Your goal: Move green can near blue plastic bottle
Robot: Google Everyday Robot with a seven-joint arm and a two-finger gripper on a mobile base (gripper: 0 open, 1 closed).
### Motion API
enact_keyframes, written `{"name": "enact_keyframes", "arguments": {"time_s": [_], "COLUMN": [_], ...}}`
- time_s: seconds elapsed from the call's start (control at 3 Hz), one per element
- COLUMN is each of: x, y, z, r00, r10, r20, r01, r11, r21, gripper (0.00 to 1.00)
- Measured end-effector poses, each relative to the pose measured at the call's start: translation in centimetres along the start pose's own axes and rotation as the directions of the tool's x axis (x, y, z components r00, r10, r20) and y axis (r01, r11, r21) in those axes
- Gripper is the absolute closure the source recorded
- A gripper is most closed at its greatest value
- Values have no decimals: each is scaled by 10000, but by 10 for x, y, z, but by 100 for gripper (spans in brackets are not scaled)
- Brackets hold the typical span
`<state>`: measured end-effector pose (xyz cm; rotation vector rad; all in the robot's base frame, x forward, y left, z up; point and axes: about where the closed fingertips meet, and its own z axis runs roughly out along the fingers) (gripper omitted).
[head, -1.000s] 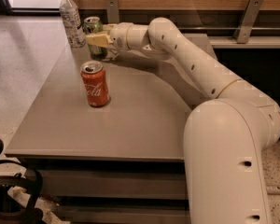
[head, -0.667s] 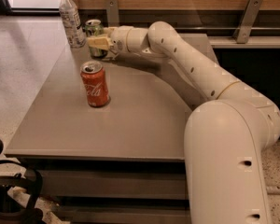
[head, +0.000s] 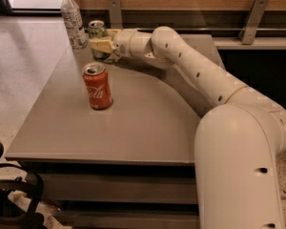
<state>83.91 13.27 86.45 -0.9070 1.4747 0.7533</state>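
The green can (head: 97, 30) stands at the far left of the grey table (head: 148, 123), just right of the blue plastic bottle (head: 72, 20), which is clear with a white cap and a white label. My gripper (head: 101, 46) is at the green can, low in front of it, and hides the can's middle. The white arm (head: 190, 63) reaches across the table from the right. The can rests on the table.
A red cola can (head: 97, 86) stands upright on the table nearer to me, in front of the gripper. A wooden wall with metal brackets (head: 251, 13) runs behind the table. The table's left edge drops to the pale floor (head: 19, 70).
The gripper and the green can stay in the same place beside the bottle. The red can has not moved.
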Motion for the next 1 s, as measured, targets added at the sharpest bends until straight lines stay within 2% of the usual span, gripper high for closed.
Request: {"name": "enact_keyframes", "arguments": {"time_s": [0.67,1.0], "x": [-2,-2], "y": [0,0], "z": [0,0], "r00": [10000,10000], "r10": [0,1], "r20": [0,0], "r01": [0,-1], "r11": [10000,10000], "r21": [-2,-3], "gripper": [38,5]}}
